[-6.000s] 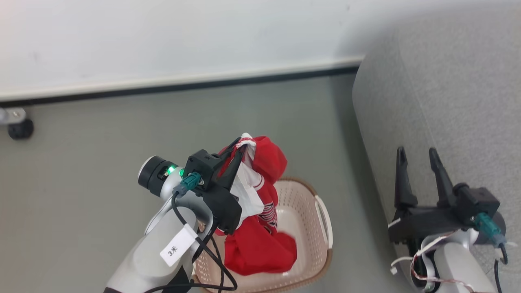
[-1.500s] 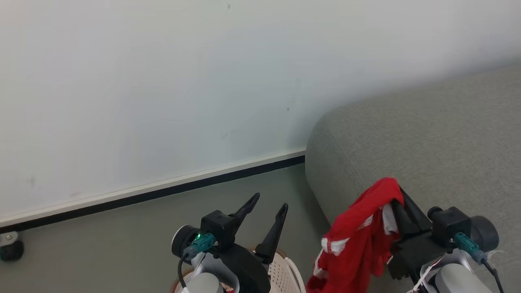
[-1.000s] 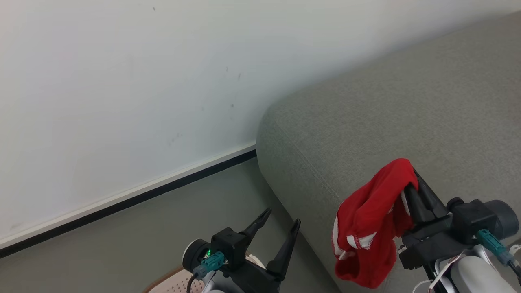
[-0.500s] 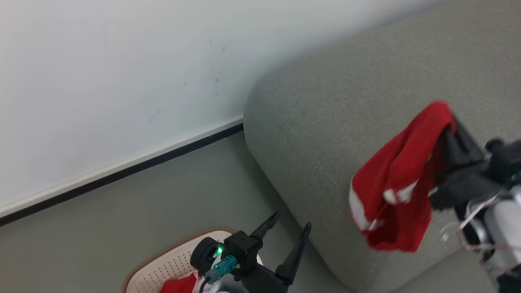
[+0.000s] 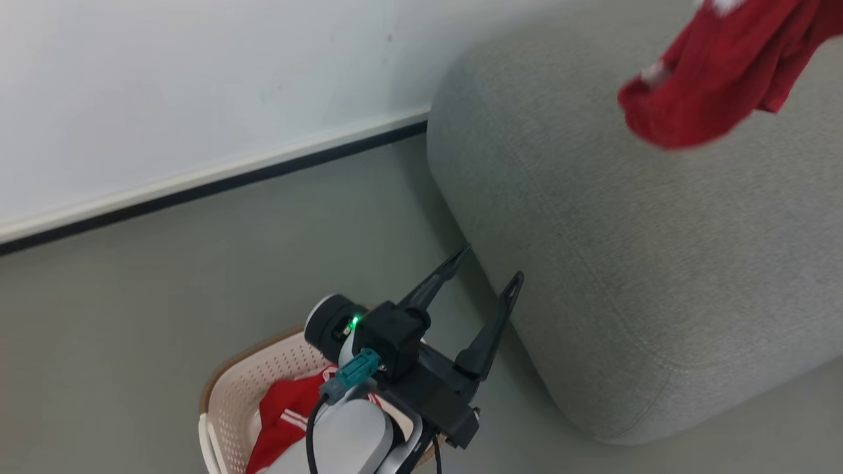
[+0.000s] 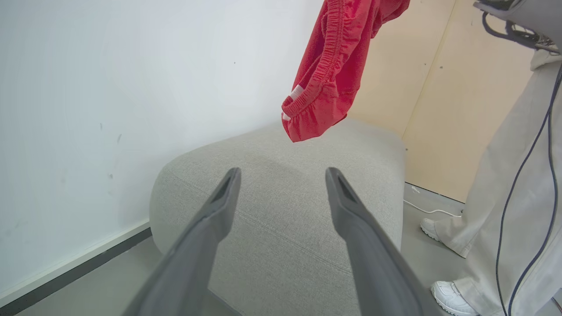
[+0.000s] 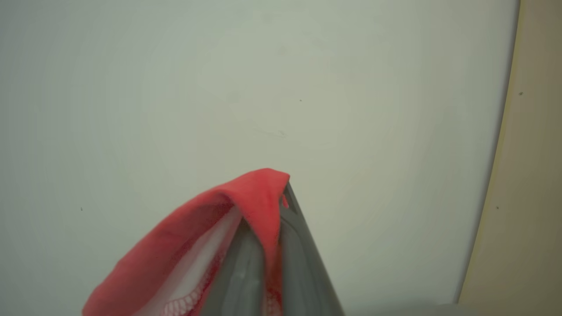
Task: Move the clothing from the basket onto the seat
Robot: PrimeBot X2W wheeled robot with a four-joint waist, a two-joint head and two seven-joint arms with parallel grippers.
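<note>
Nothing legible shows: the red jersey with white stripes (image 5: 273,413) in the cream perforated plastic basket (image 5: 257,375) and the hanging red shorts with an elastic waistband (image 6: 333,74) bear no readable lettering.

Left hand (image 5: 493,262) spread wide, fingers angled up; right hand (image 7: 274,206) clamped on red shorts (image 5: 718,79).

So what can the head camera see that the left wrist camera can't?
Head view, not left wrist view: the basket with a red jersey inside. Left wrist view, not head view: a person's pale trouser leg and white shoes beside the seat, plus a beige wall panel. Both: the grey seat, the red shorts hanging above it, and the left gripper with its jaws open.
</note>
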